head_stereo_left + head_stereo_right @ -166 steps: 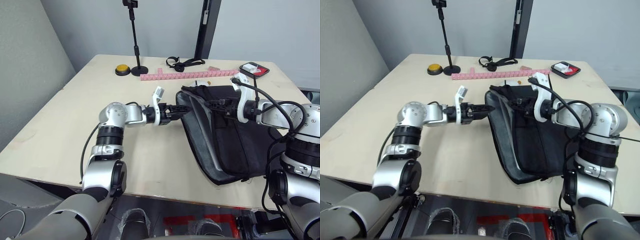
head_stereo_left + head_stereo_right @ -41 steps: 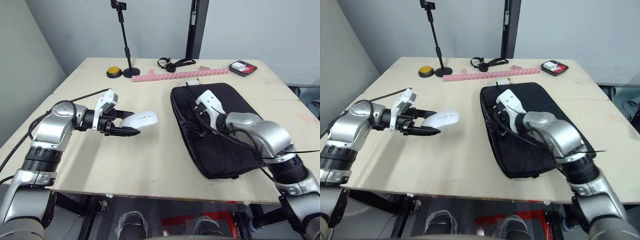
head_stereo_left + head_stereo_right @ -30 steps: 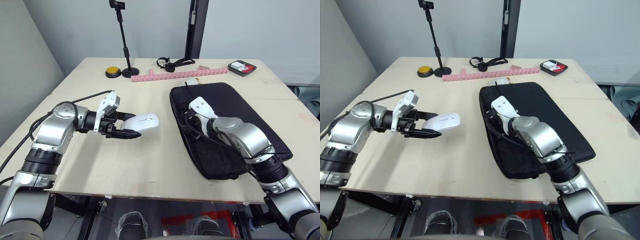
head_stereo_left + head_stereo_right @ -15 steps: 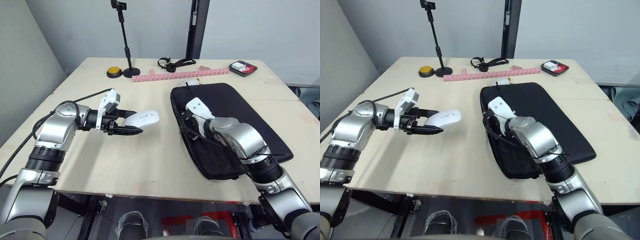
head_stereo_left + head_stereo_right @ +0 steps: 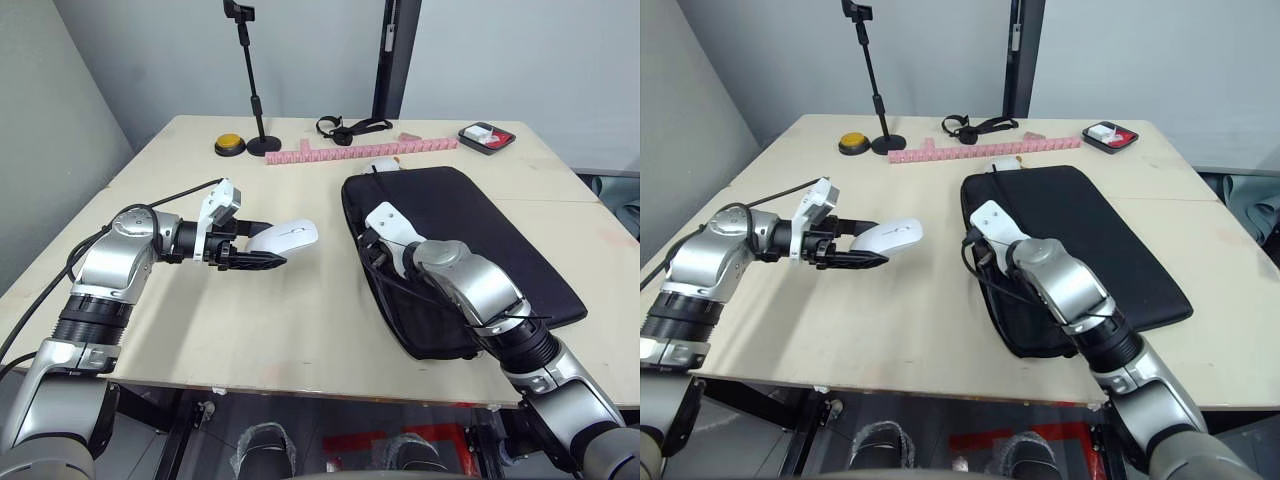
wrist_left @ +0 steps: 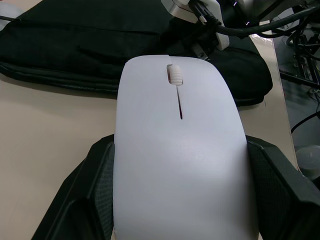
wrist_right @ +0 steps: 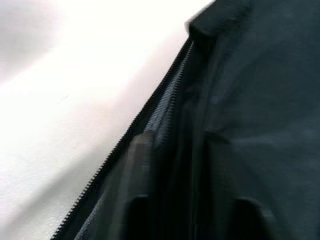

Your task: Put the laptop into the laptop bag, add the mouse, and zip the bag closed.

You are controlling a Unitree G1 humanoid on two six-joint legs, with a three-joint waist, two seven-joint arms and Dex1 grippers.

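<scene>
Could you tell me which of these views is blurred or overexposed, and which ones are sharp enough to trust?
Right wrist view: soft with blur, the table washed out to near white beside the laptop bag, though its zipper teeth can be made out. Left wrist view: sharp, the mouse evenly lit between the left tool's fingers. Both eye views: clear, with soft shadows.

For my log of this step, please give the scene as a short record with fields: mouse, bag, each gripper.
mouse: white mouse, held above the table, left of the bag
laptop bag: black laptop bag lying flat on the table, its left zipper edge unzipped
left gripper: left gripper shut on the mouse
right gripper: right gripper at the bag's left zipper edge
</scene>
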